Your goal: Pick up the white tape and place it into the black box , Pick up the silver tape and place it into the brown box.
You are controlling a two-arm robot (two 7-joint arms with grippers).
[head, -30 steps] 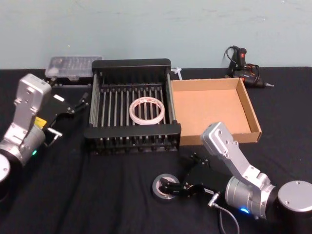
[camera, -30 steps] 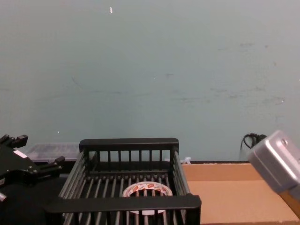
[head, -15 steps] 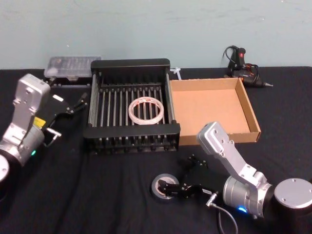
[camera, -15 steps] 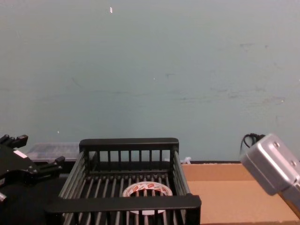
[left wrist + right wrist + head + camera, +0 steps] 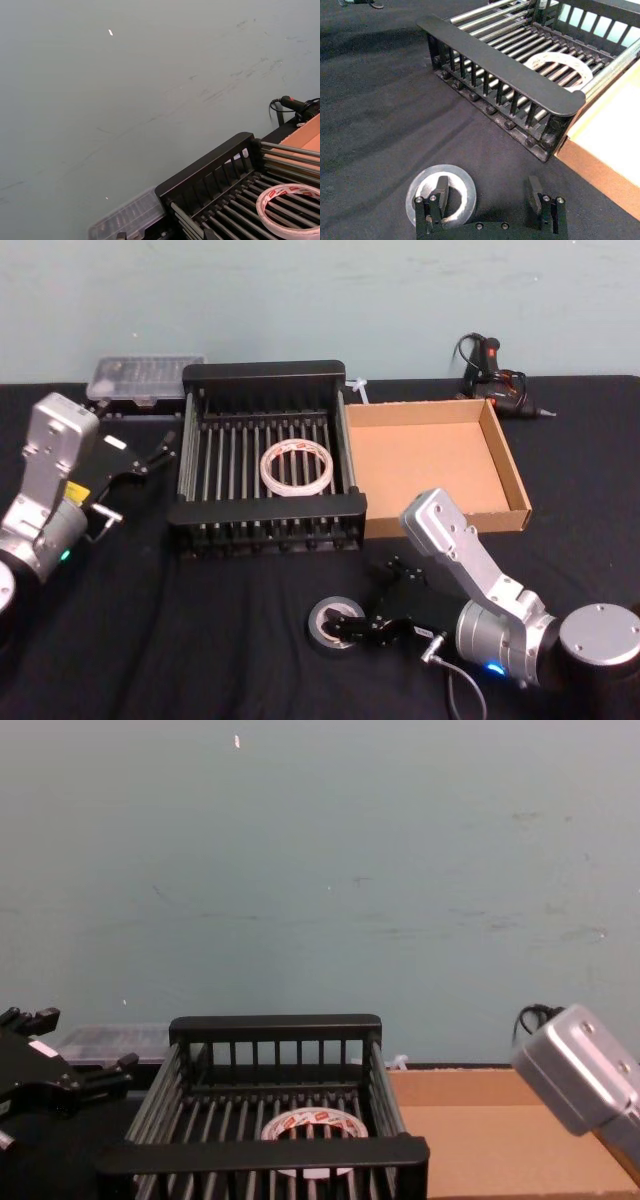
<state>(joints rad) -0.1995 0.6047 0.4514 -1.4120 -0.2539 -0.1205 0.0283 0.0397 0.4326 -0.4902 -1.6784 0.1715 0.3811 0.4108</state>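
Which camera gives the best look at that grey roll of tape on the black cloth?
The right wrist view: the silver tape lies close below, with one finger of the open right gripper in its core. The head view shows it smaller, the silver tape partly behind that gripper.

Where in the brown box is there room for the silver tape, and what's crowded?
The brown box floor is bare wall to wall. Black cloth between the black box and the silver tape is free too. Crowded: the right gripper, jaws open, straddling one side of the roll.

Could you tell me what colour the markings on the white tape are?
Red, on the white tape; the chest view shows them best.
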